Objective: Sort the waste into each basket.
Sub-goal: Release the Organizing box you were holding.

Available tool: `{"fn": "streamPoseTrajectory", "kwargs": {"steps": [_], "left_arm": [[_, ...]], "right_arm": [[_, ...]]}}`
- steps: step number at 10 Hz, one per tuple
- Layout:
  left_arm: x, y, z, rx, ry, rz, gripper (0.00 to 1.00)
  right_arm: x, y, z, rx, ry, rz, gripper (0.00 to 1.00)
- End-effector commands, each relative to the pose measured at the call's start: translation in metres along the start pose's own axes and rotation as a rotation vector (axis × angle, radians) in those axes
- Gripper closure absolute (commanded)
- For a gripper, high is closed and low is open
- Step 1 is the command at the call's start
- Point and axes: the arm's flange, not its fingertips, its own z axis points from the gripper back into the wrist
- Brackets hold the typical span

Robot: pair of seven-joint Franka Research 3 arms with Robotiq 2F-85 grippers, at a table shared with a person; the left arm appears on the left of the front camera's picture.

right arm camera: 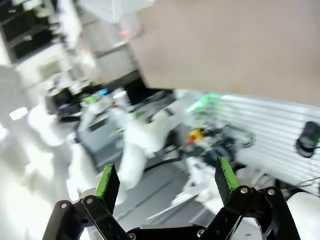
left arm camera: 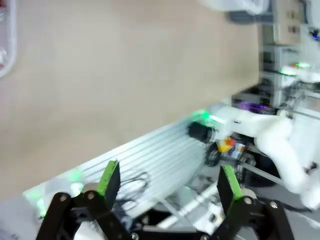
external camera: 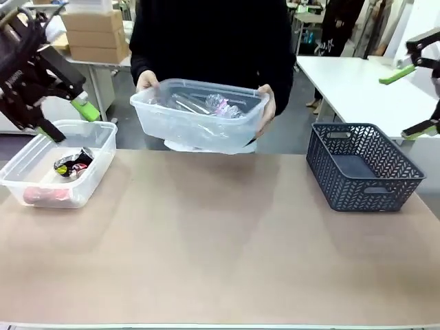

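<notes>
A clear tub [external camera: 196, 117] of waste was held mid-frame by the person's hands [external camera: 146, 80]; both grippers [external camera: 65, 117] [external camera: 412, 100] were spread at the upper corners.

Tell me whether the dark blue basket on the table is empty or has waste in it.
Empty, as far as the front view shows: the dark blue basket has a bare floor, no bottles or wrappers visible inside.

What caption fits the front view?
Person holds a tub of waste over the table; both pincers open.
</notes>
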Motion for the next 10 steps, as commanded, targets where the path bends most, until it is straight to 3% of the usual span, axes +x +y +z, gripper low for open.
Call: {"fn": "streamPoseTrajectory", "kwargs": {"steps": [1, 2, 3, 5, 6, 7, 10], "left_arm": [[-0.018, 0.055, 0.007, -0.428, -0.019, 0.059, 0.0], [-0.024, 0.084, 0.006, -0.641, -0.049, 0.072, 0.0], [-0.029, 0.097, -0.005, -0.738, -0.058, 0.097, 0.0], [-0.033, 0.111, -0.037, -0.776, -0.018, 0.166, 0.0], [-0.026, 0.109, -0.049, -0.714, 0.038, 0.171, 0.0], [-0.038, 0.114, -0.017, -0.743, -0.043, 0.138, 0.0], [-0.038, 0.114, -0.017, -0.743, -0.043, 0.138, 0.0]], "right_arm": [[0.013, -0.039, 0.014, 0.343, 0.114, -0.131, 0.0], [0.016, -0.056, 0.022, 0.469, 0.144, -0.167, 0.0], [0.015, -0.068, 0.029, 0.584, 0.166, -0.152, 0.0], [0.02, -0.079, 0.029, 0.599, 0.104, -0.224, 0.0], [0.026, -0.075, 0.018, 0.512, 0.049, -0.248, 0.0], [0.021, -0.086, 0.039, 0.584, 0.138, -0.2, 0.0], [0.021, -0.086, 0.039, 0.584, 0.138, -0.2, 0.0]]}}
